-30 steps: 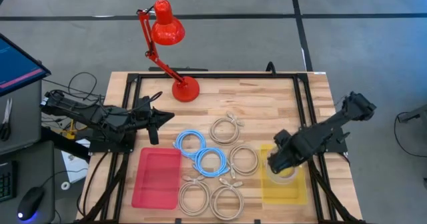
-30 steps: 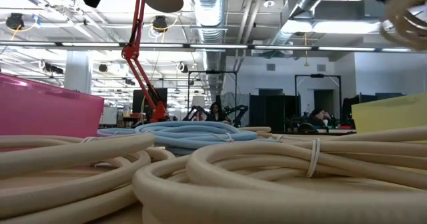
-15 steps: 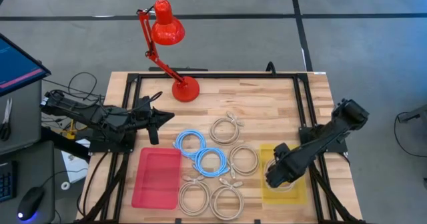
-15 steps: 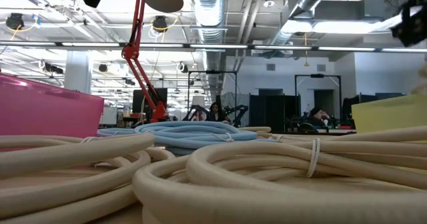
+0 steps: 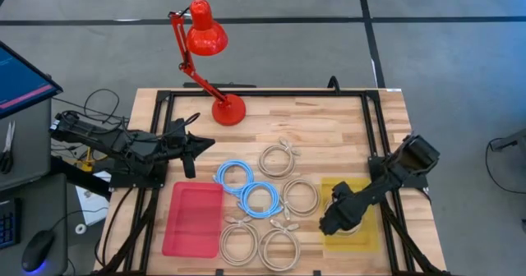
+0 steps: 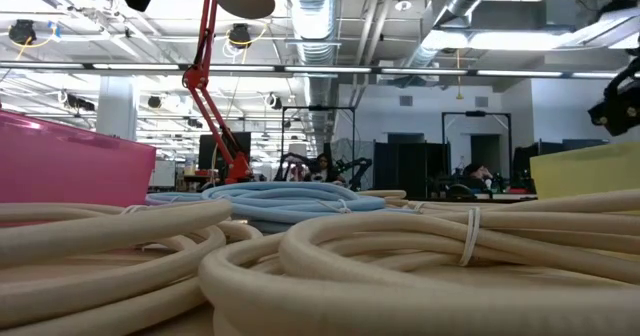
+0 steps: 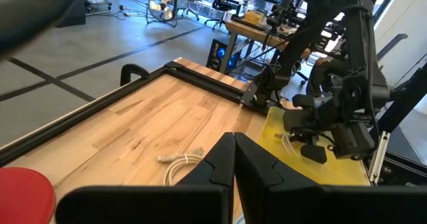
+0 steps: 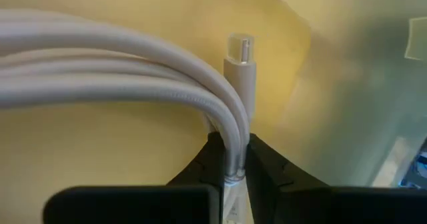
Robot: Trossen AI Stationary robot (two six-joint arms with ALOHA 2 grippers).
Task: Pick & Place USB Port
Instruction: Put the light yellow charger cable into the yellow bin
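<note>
Inside the yellow bin (image 5: 366, 232), the right gripper (image 8: 229, 159) has its fingers (image 8: 208, 159) pinched tight on a coiled white USB cable (image 8: 120, 71), connector just beyond the fingertips, while the left gripper (image 7: 233, 159), fingers pressed together, waits empty-handed at the table's left edge.

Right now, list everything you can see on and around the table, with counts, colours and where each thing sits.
Coiled beige cables: four loose, beige, table middle and near edge.
Coiled blue cables: two, blue, table middle, side by side.
Gripped white cable coil: one, white, inside the yellow tray.
Yellow plastic tray: one, yellow, right near corner.
Pink plastic tray: one, pink, left near side.
Red desk lamp: one, red, base at far edge.
Left gripper: dark, shut, waiting at table's left edge.
Right gripper: dark, shut on the cable, low in the yellow tray.
</note>
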